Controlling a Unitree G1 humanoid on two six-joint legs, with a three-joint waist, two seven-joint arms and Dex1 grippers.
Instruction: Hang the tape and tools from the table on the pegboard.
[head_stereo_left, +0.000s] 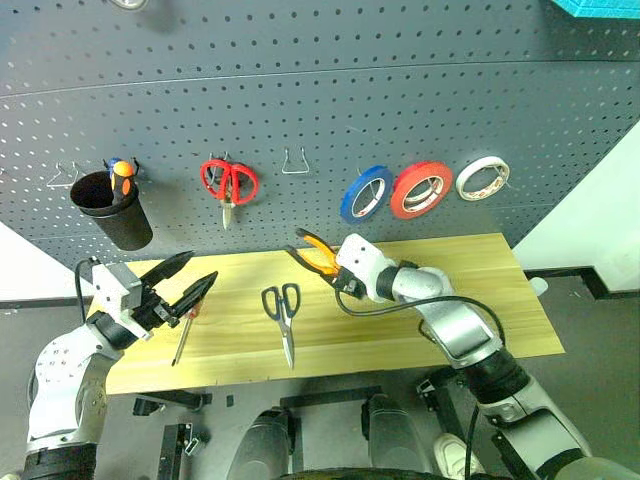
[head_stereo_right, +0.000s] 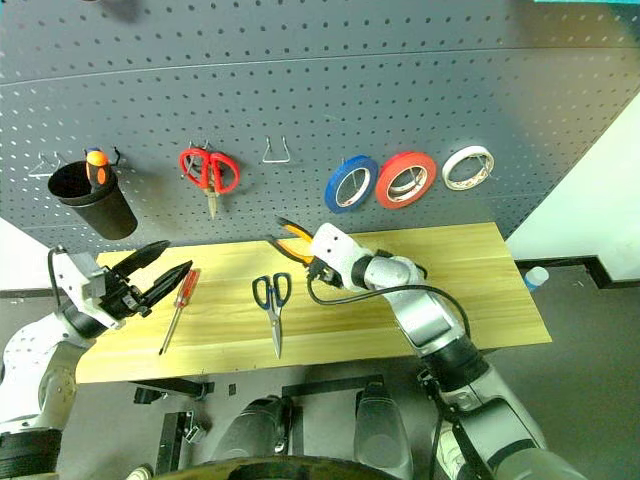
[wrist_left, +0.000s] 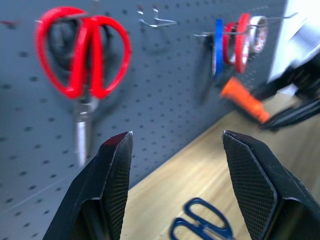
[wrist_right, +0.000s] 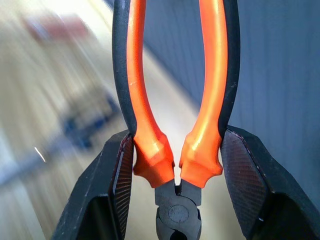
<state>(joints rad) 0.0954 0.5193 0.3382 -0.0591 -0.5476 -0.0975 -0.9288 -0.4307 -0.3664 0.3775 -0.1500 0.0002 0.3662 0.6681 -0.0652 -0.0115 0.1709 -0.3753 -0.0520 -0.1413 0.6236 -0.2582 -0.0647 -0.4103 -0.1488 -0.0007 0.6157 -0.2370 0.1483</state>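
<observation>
Hanging step in hand: right gripper (wrist_right: 175, 165) clamped on pliers (head_stereo_left: 318, 252) over table's (head_stereo_left: 480, 300) back edge, left gripper (head_stereo_left: 185, 283) wide and empty; next, handles onto free pegboard (head_stereo_left: 330, 90) hook (head_stereo_left: 295, 163).

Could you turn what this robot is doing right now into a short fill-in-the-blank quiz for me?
1. The right tool grips the orange-and-black ____.
2. The dark-handled scissors lie on the ____.
3. The red tape hangs between the blue roll and the ____ roll.
4. The left tool holds ____.

Missing words: pliers; table; white; nothing
</observation>
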